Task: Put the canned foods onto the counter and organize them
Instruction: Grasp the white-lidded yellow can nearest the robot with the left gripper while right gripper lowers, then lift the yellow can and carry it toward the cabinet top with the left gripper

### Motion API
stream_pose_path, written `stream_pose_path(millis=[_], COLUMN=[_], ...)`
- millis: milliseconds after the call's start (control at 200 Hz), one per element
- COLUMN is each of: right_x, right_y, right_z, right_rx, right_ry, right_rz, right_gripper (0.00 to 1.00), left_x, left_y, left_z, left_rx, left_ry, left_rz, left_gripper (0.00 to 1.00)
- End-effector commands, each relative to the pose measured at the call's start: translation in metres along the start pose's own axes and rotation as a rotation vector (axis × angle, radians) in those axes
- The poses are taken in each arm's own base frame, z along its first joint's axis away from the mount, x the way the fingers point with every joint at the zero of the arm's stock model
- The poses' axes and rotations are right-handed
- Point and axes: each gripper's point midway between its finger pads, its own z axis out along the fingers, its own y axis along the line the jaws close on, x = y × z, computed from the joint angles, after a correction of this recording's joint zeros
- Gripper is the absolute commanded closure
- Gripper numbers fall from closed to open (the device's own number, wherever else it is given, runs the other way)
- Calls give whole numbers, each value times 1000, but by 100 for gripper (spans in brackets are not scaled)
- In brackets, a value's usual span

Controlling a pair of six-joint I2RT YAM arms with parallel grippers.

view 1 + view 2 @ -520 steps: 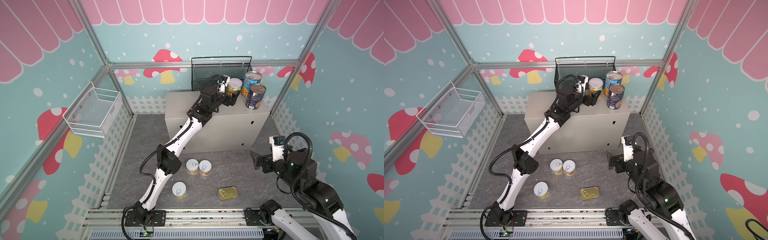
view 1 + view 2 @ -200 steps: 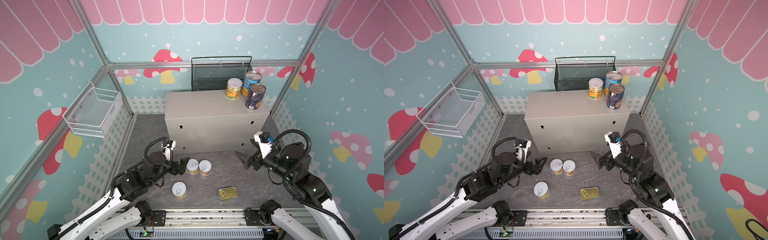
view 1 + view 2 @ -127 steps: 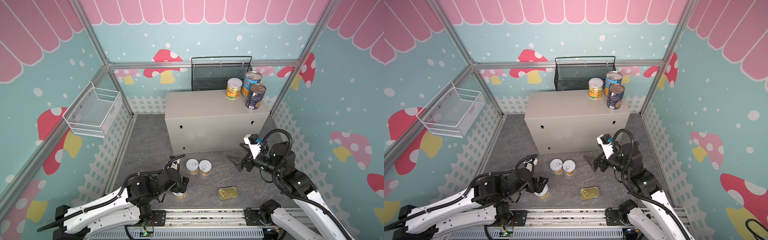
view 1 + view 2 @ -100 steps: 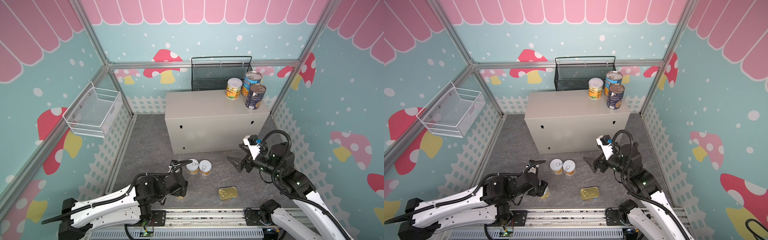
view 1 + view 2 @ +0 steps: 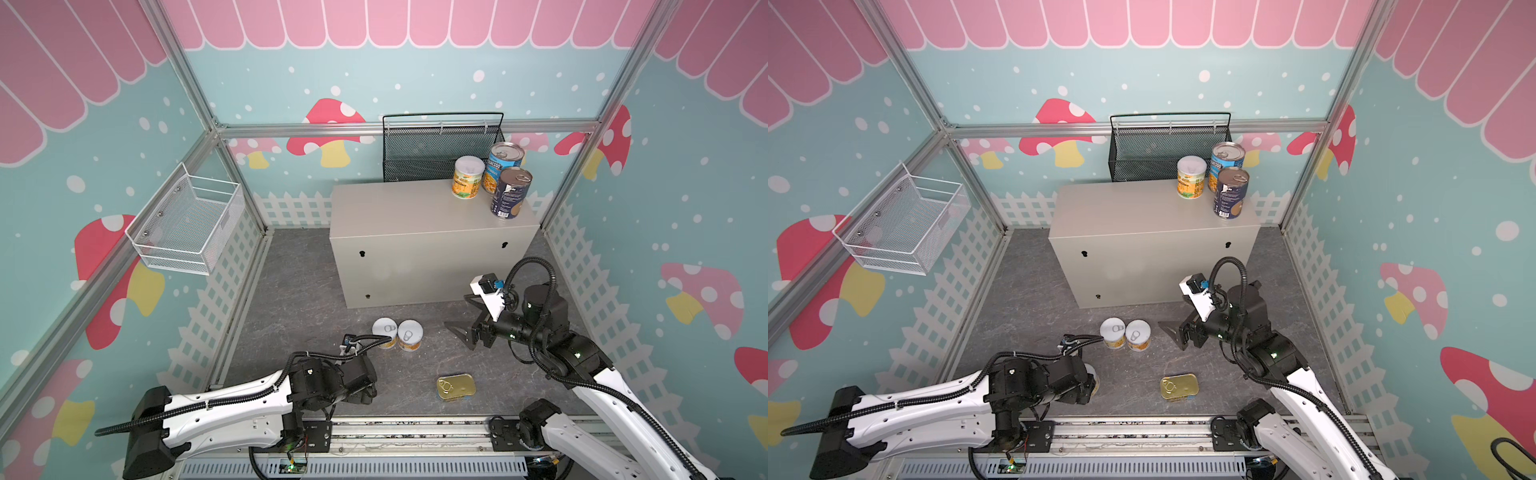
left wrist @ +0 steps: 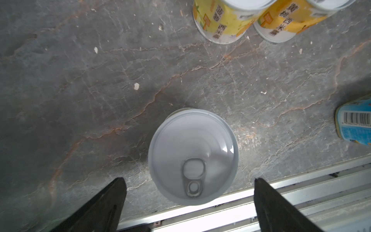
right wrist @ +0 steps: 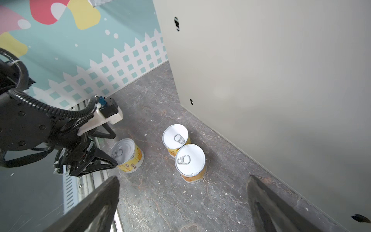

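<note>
A lone yellow tin stands on the floor just below our left hand, spread wide, gripping nothing. Our right hand gapes empty too

The left claw hangs over a lone tin on the floor. The tin sits between the claw's spread jaws, untouched. Ahead of this claw two tins stand touching, and a flat tin lies to its right. The right claw faces that pair, with the counter just beyond it. Three tins cluster on the counter's far right end.
</note>
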Motion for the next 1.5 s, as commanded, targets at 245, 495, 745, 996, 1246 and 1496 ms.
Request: stream_pose_path(millis=[245, 495, 745, 996, 1246, 1496], right_x=[40, 52, 52, 51, 39, 16], right_y=[33, 16, 10, 8, -6, -25], right_z=[31, 34, 30, 28, 22, 2], right_rx=[-67, 37, 82, 94, 188, 332], right_ry=[165, 181, 162, 159, 138, 63], right_rz=[-86, -18, -7, -18, -27, -46], right_gripper=[0, 1, 1, 0, 1, 0], left_x=[3, -1, -6, -11, -30, -62], left_y=[-5, 1, 6, 10, 2, -39], left_z=[18, 23, 29, 31, 8, -40], left_rx=[-24, -76, -104, -114, -99, 57], left_ry=[15, -10, -31, -35, -71, -77], left_rz=[-40, -32, -24, -19, 14, 174], left_gripper=[2, 9, 11, 22, 31, 38])
